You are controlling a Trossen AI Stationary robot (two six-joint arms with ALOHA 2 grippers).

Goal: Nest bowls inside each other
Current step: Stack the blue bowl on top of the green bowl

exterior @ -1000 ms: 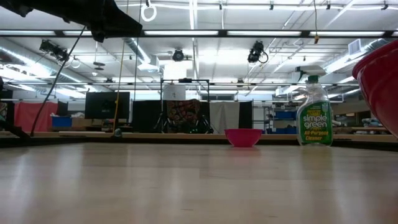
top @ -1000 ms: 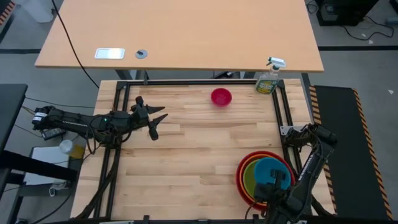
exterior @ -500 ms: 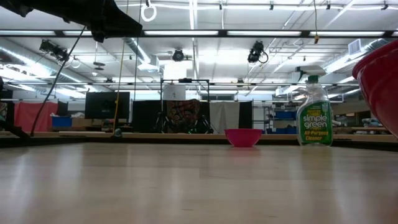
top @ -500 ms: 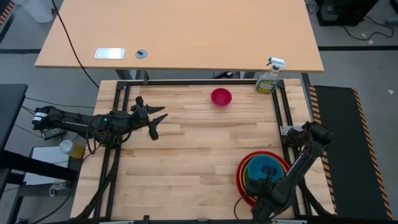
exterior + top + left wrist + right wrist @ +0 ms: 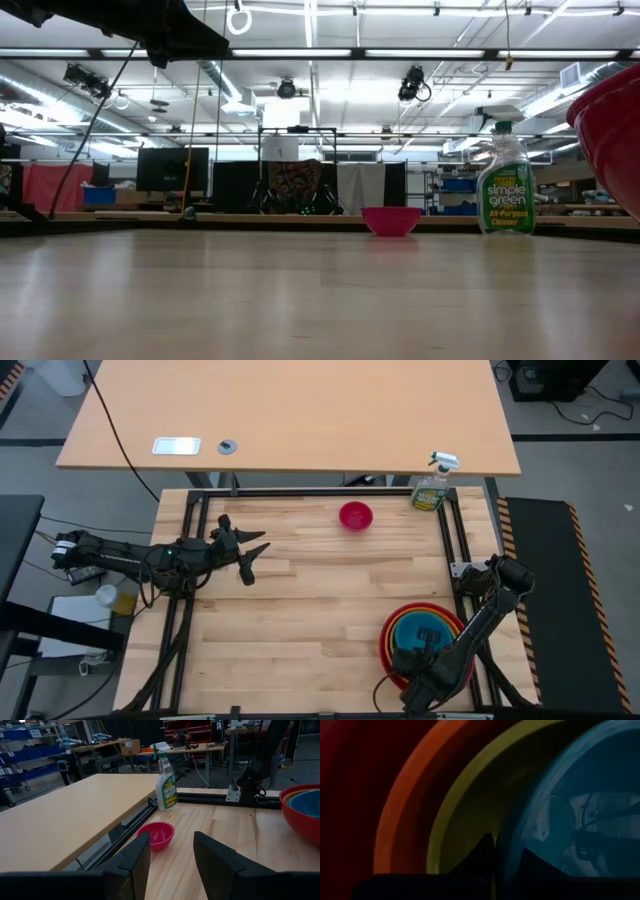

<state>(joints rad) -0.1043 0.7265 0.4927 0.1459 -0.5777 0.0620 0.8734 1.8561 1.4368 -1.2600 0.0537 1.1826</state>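
A pale butcher-block table [image 5: 300, 610] carries the lot. Near its far edge sit a small pink bowl [image 5: 355, 516] and, at the far right corner, a green spray bottle [image 5: 432, 485]. The red bowl [image 5: 392, 660], holding the others nested, rests at the near right corner.

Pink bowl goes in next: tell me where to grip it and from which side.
Grip the pink bowl by its thin rim, coming straight down, one jaw inside and one outside. It sits upright, mouth up, alone on the table, clear of the spray bottle, so any rim section is reachable.

Four bowls [image 5: 425, 632] nested near-right; smallest bowl [image 5: 355, 515] apart, far side; spray bottle [image 5: 433, 483] probably far-right corner.
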